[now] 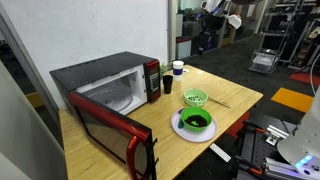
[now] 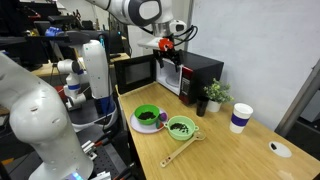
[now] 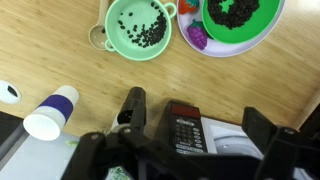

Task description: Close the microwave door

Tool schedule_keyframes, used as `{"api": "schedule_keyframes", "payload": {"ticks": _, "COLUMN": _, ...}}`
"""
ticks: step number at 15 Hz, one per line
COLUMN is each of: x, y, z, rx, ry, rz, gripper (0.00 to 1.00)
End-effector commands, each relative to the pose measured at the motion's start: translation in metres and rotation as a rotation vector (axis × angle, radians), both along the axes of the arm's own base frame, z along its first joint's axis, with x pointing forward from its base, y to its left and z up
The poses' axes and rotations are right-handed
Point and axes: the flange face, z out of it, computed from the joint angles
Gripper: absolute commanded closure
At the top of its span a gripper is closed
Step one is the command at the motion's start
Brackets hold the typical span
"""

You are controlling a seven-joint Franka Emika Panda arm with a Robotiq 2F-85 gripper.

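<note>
Item count, as I read it from the console: one microwave, two green bowls, one white plate, two cups, one small potted plant, one flat white object, all on one wooden table.

Arm pose: the arm enters from the top of an exterior view and bends down so that the gripper hangs over the table, in front of the microwave. In the wrist view the camera looks down on the tabletop, with the control panel near the bottom of the picture. The gripper's two black fingers stand wide apart with nothing between them: the claw is released and holds nothing.

Task item: the microwave door is swung fully outward on its hinge, so the white cavity shows. I see no contact between the gripper and the door.

Containers:
- The first bowl stands directly on the table and holds small dark pieces. A wooden utensil lies against it.
- The second bowl sits on the white plate and also holds dark pieces. A purple item lies on the plate just beside it.
- I cannot tell what is in the cups.
</note>
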Motion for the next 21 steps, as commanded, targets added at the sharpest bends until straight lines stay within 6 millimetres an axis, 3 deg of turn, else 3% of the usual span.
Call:
{"api": "schedule_keyframes", "payload": {"ticks": 1, "x": 0.004, "y": 0.016, "z": 0.0, "rx": -0.007, "ry": 0.003, "rz": 0.019, "gripper": 0.0}}
{"api": "schedule_keyframes", "payload": {"ticks": 5, "x": 0.011, "y": 0.065, "z": -0.002, "rx": 0.028, "ry": -0.008, "rz": 0.029, "gripper": 0.0}}
{"api": "schedule_keyframes", "payload": {"ticks": 9, "x": 0.02, "y": 0.139, "z": -0.008, "rx": 0.112, "ry": -0.028, "rz": 0.013, "gripper": 0.0}}
{"api": "schedule_keyframes", "payload": {"ticks": 16, "x": 0.031, "y": 0.268, "z": -0.036, "rx": 0.136, "ry": 0.103, "rz": 0.084, "gripper": 0.0}}
{"api": "schedule_keyframes", "payload": {"ticks": 21, "x": 0.054, "y": 0.327, "z": -0.042, "rx": 0.152, "ry": 0.156, "rz": 0.13, "gripper": 0.0}}
